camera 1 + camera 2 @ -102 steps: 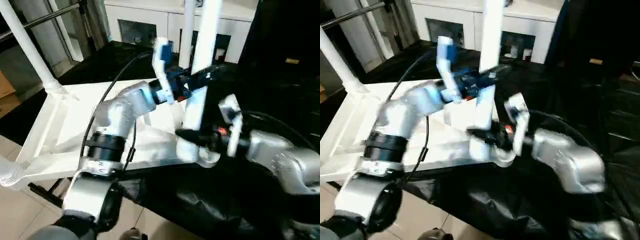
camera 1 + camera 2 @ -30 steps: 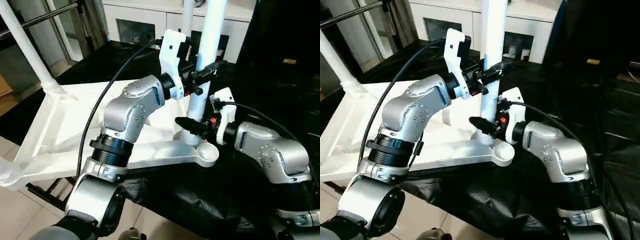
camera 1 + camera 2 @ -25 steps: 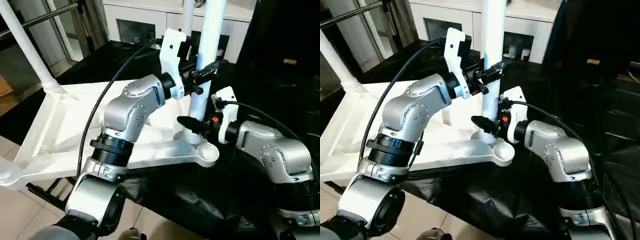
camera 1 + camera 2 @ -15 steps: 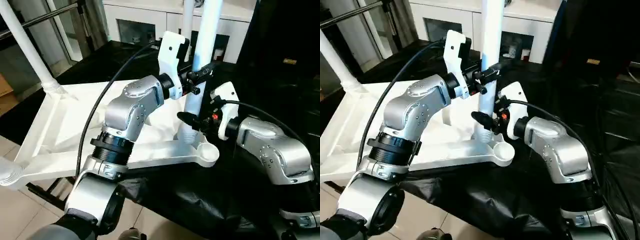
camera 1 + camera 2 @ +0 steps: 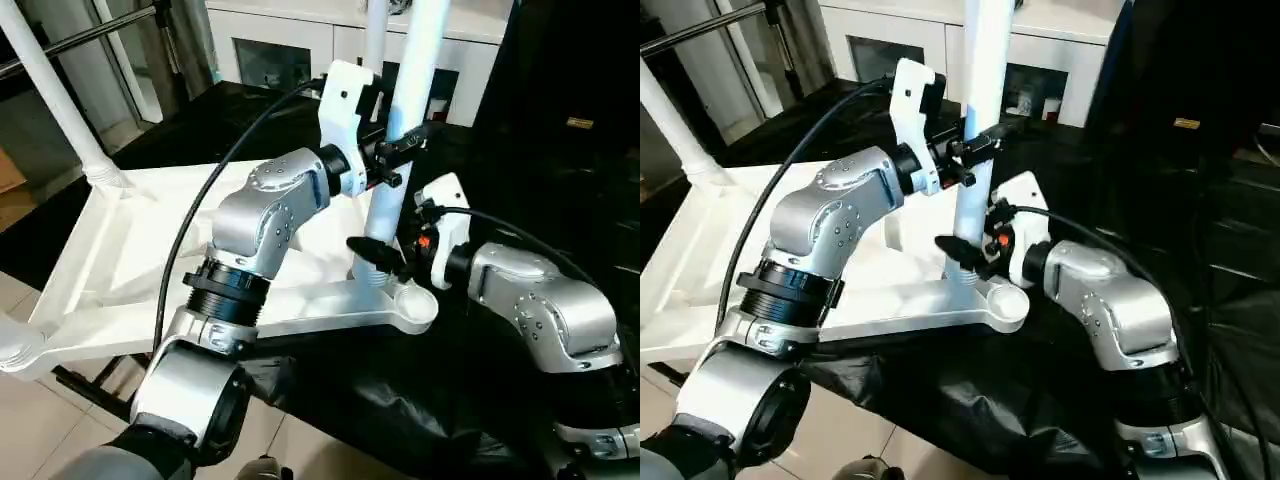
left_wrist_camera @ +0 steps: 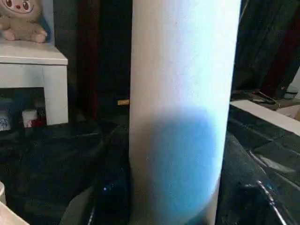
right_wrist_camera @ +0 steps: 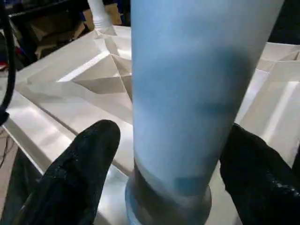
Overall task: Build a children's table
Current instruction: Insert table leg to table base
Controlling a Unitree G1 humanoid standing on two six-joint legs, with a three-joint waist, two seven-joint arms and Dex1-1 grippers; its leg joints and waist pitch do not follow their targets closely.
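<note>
My left gripper (image 5: 405, 143) is clamped on the long white tapered tube leg (image 5: 400, 140), holding it upright. Below it, my right gripper (image 7: 171, 178) stands released, 1 finger (image 7: 82, 173) on each side of the leg's base, which is beside the round corner socket (image 5: 385, 285) of the white ribbed plastic tabletop (image 5: 120, 250). Advice: keep the leg vertical, press straight down, regrip low.

The white table top (image 5: 130, 250) lies upside down, ribbed underside up. One tapered leg (image 5: 400, 140) stands near upright beside its near right corner socket (image 5: 412, 300). Another leg (image 5: 55, 95) rises from the far left corner.
</note>
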